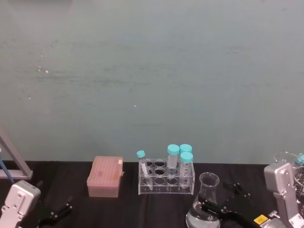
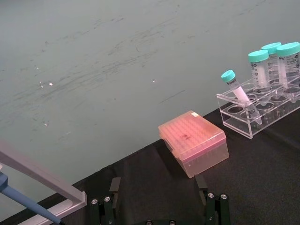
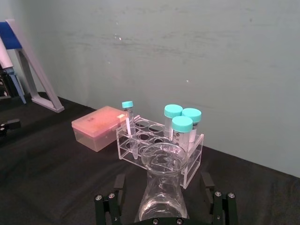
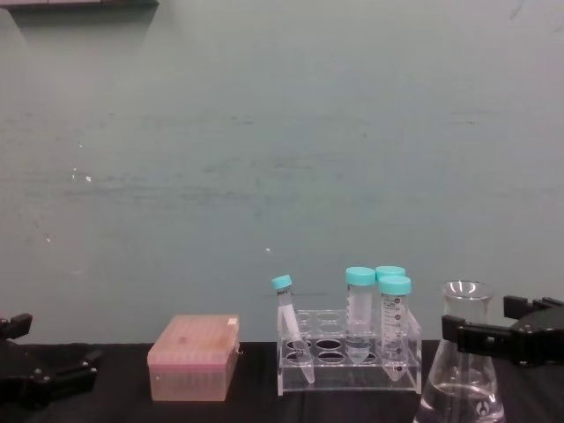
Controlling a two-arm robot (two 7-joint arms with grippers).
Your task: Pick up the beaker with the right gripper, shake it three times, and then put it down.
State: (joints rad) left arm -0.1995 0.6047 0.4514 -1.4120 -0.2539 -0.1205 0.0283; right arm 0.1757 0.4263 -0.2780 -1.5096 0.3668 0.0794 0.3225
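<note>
The right gripper (image 3: pixel 163 180) has its fingers spread wide, with the beaker (image 3: pixel 161 157) between them. The left gripper (image 2: pixel 158 183) holds its fingers wide too.

Wall (image 1: pixel 152 71) showing pale green, faintly streaked. Table (image 1: pixel 71 173) reading black. Box (image 1: pixel 105 176) showing translucent pink. Tube caps (image 1: pixel 174 150) showing teal. Rack (image 1: pixel 166 185) and beaker (image 1: pixel 208 190) looking colourless, beaker with small white mark. Left gripper (image 2: pixel 158 185) and right gripper (image 3: pixel 162 185) both showing black. Pipette (image 2: pixel 7 183) showing blue.
</note>
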